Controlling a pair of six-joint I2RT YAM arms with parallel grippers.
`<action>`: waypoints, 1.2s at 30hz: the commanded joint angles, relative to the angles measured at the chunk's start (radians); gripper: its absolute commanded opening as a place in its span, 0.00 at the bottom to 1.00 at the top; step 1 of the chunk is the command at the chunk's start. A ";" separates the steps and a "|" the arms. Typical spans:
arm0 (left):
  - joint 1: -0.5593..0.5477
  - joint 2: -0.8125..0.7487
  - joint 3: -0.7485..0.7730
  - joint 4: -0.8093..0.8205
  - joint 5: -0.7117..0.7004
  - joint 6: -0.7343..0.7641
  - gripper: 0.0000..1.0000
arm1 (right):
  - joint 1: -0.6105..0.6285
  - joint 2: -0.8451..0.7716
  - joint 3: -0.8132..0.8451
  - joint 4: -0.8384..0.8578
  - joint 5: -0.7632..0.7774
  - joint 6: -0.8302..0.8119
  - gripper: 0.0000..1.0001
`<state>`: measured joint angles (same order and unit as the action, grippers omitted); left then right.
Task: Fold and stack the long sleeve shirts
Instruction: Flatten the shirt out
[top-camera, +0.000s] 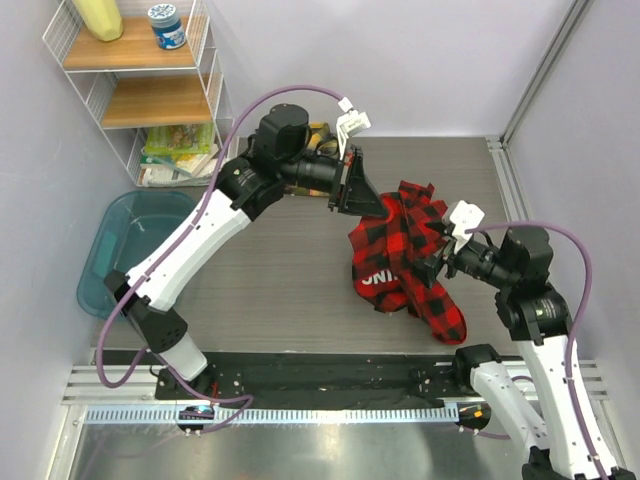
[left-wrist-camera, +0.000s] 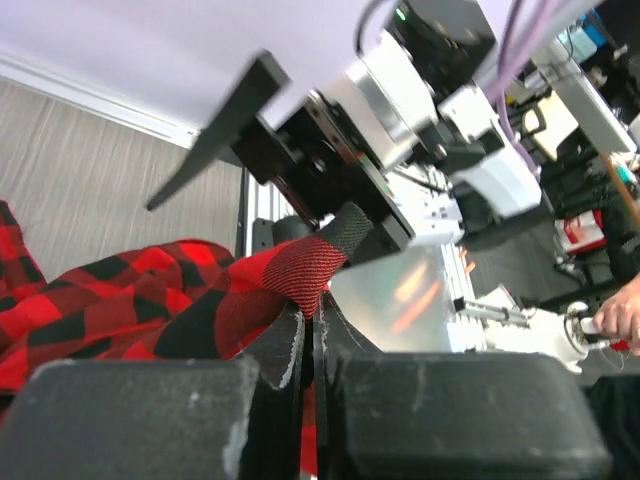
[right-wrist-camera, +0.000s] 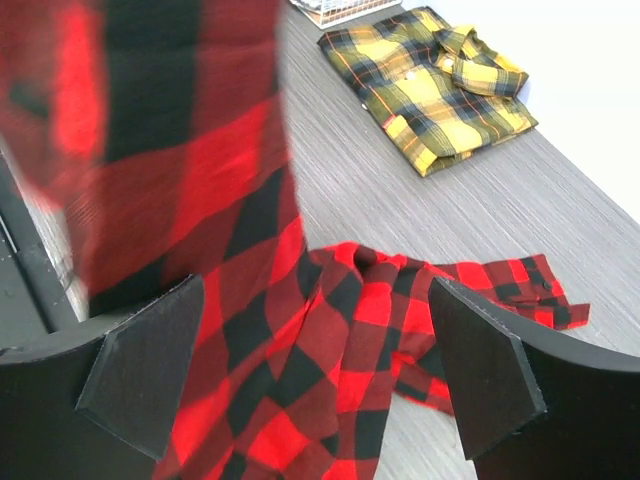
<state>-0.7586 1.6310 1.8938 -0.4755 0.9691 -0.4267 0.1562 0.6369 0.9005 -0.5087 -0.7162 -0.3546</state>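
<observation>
My left fingers (left-wrist-camera: 280, 360) are pinched tight on an edge of the red-and-black checked flannel shirt (top-camera: 400, 255), bunched right of centre on the worktop (top-camera: 260, 280). My right fingers (right-wrist-camera: 150, 360) gape wide over it, holding nothing. The yellow-and-black checked flannel shirt (right-wrist-camera: 430, 85) lies by the far edge. It looks like soft, limp cloth to me, so I'd grab the seams or the collar.

top external: high, behind the arm bases, looking down on the whole table (top-camera: 280, 280); wide and far off.
left wrist: very near and low, sighting along the left gripper (left-wrist-camera: 312, 335) toward the right arm (left-wrist-camera: 440, 110) and off the table.
right wrist: near, looking between the right gripper (right-wrist-camera: 320, 350) fingers, down across the table to its far edge.
shared: red-and-black shirt (top-camera: 400, 250) in all three. yellow-and-black shirt (right-wrist-camera: 425, 80) plain in right wrist.
</observation>
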 joint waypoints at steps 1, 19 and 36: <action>0.008 -0.013 0.014 0.146 -0.035 -0.116 0.00 | 0.006 -0.052 0.008 -0.022 0.061 -0.018 0.99; 0.120 0.001 0.024 0.109 -0.310 -0.119 0.00 | 0.005 0.081 0.235 -0.223 0.115 -0.050 0.97; 0.142 -0.077 -0.026 0.241 -0.236 -0.201 0.00 | 0.006 0.215 0.095 -0.083 0.121 -0.017 0.79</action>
<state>-0.6342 1.6135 1.8557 -0.3592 0.7124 -0.5743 0.1562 0.9176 1.0634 -0.6182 -0.5491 -0.3855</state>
